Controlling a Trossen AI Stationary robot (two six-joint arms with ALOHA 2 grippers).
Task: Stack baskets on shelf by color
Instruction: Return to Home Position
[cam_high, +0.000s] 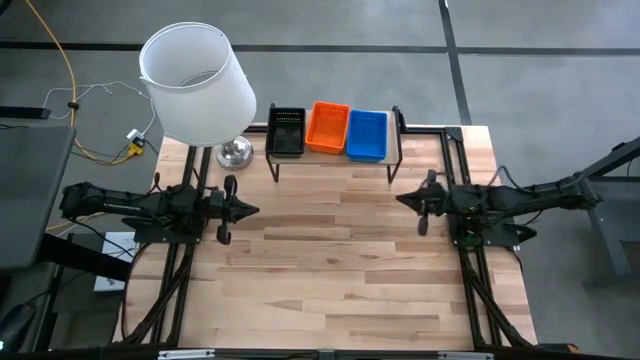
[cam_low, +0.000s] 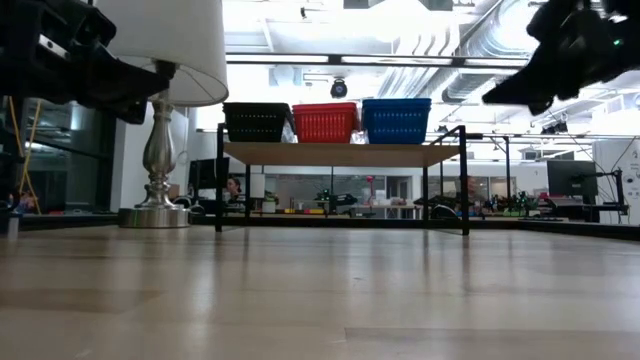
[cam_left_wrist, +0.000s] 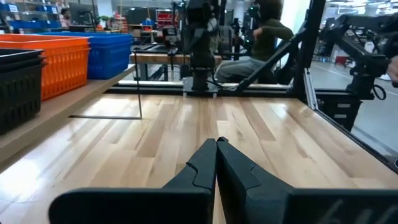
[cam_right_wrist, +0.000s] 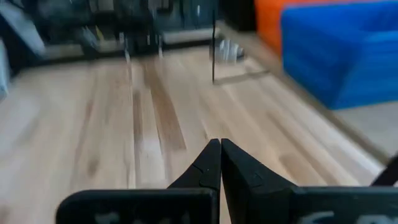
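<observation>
On the shelf (cam_high: 335, 160) at the table's far edge stand three stacks of baskets side by side: black (cam_high: 286, 130), orange (cam_high: 328, 127) and blue (cam_high: 367, 134). In the low view they show as black (cam_low: 257, 121), red (cam_low: 324, 122) and blue (cam_low: 396, 120) on the shelf's wooden top (cam_low: 340, 153). My left gripper (cam_high: 252, 209) is shut and empty, above the table's left side, pointing level toward the right. My right gripper (cam_high: 402, 199) is shut and empty, above the right side, pointing left. Both sets of shut fingers show in the wrist views (cam_left_wrist: 216, 144) (cam_right_wrist: 221, 144).
A table lamp with a white shade (cam_high: 197, 82) and a silver base (cam_high: 234, 152) stands at the far left, beside the shelf. Black frame rails (cam_high: 470, 270) run along the table's left and right sides. A person sits in the room beyond the table (cam_left_wrist: 261, 43).
</observation>
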